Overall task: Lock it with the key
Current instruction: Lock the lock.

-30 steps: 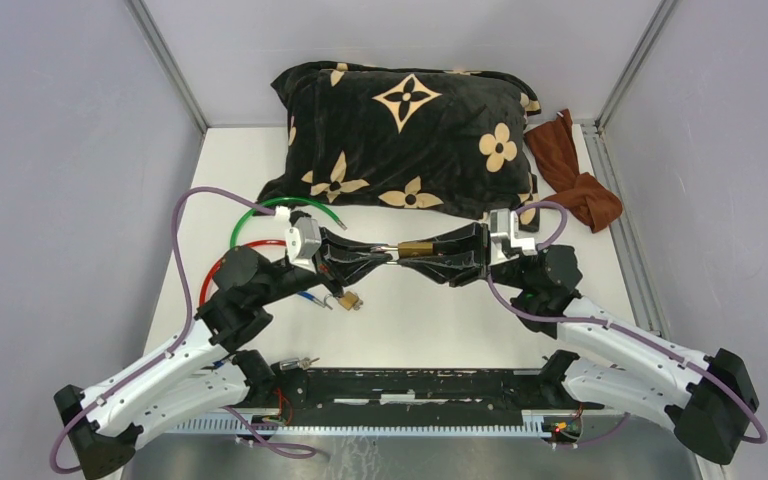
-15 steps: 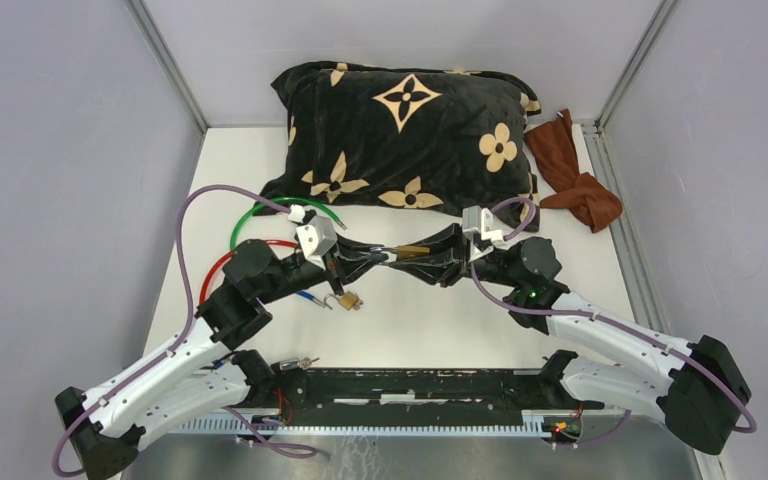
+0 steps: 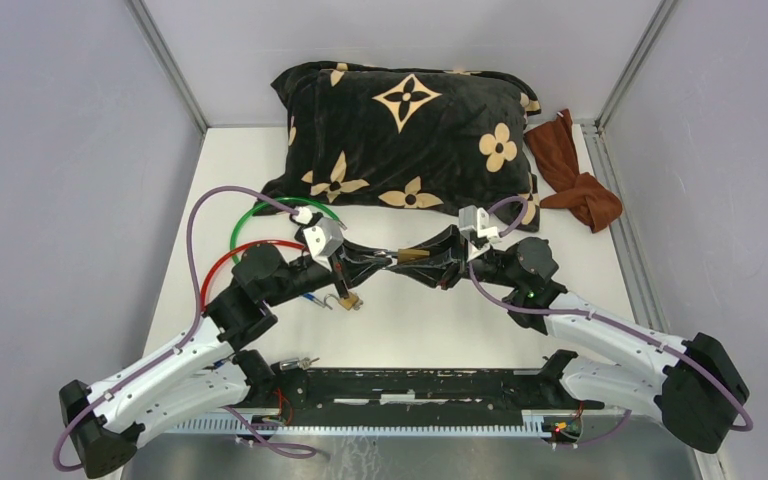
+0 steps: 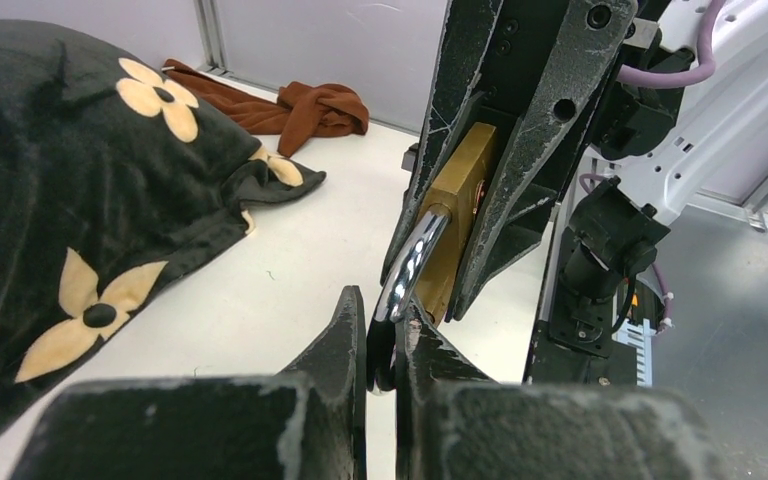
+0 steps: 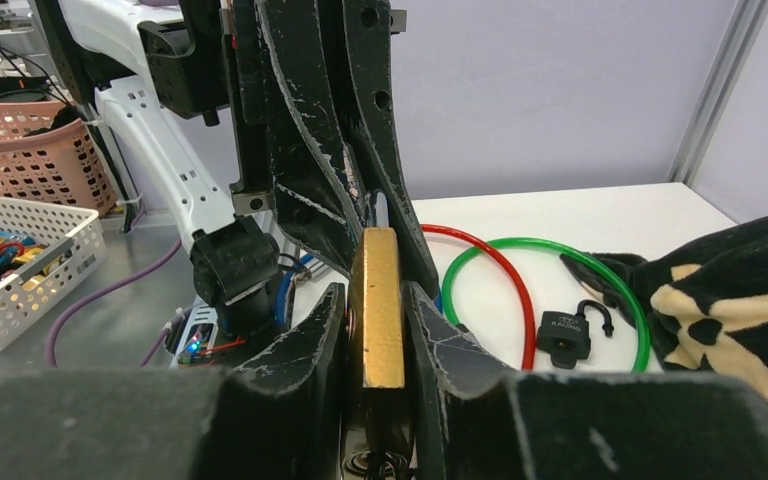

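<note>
A brass padlock hangs above the table's middle, held between both arms. My right gripper is shut on its gold body, which stands on edge between the fingers. My left gripper is shut on the chrome shackle, which curves out of the brass body. In the top view the left gripper and right gripper meet tip to tip. The key itself is hidden. Only a small metal ring shows under the lock, deep between the right fingers.
A black flowered pillow lies at the back with a brown cloth to its right. Green and red cable loops lie left. A black open padlock and a small brass padlock rest on the table.
Both wrists have rolled and drawn closer together. The right wrist has shifted left and the left wrist right. The padlock stays gripped between them, a little lower.
</note>
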Action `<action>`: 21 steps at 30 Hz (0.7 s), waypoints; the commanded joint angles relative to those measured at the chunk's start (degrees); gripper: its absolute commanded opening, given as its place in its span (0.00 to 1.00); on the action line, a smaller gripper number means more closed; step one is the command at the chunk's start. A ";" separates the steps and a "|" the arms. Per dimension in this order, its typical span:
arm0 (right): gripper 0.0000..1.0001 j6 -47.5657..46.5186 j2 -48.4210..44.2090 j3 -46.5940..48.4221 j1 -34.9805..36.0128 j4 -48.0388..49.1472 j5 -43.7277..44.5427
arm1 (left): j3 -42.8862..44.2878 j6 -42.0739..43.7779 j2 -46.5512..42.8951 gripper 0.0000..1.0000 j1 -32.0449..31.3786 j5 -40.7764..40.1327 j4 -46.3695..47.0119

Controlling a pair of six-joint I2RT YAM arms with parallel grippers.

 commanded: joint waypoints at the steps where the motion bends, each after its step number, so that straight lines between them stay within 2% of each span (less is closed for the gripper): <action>1: 0.00 -0.19 7.04 1.25 4.96 -1.76 0.56 | 3.26 -3.51 7.30 0.02 -9.32 17.89 5.61; 6: 0.00 -3.54 4.45 3.14 4.66 -7.34 0.41 | 1.86 -4.25 6.43 0.02 -9.13 16.85 4.82; 9: 0.00 -6.21 0.31 2.75 2.86 -12.51 -0.59 | 1.82 -3.70 4.07 0.02 -6.77 15.61 2.95; 10: 0.04 -7.03 -1.29 2.32 2.17 -13.92 -0.89 | 1.64 -3.66 3.07 0.02 -5.28 15.18 2.48; 14: 0.55 -11.12 -7.31 1.42 -0.48 -21.67 -1.28 | 0.37 -3.26 -1.69 0.02 0.28 14.31 1.24; 17: 0.84 -15.25 -10.22 3.09 -1.10 -29.41 -2.14 | -0.82 -2.46 -5.28 0.02 3.55 14.05 -0.90; 18: 0.97 -15.98 -11.15 3.91 -1.21 -31.91 -2.84 | -1.16 -1.73 -6.35 0.02 4.11 13.84 -1.98; 21: 0.98 -20.77 -14.28 6.08 -1.77 -40.52 -3.13 | -1.82 1.08 -9.40 0.02 5.27 12.99 -6.35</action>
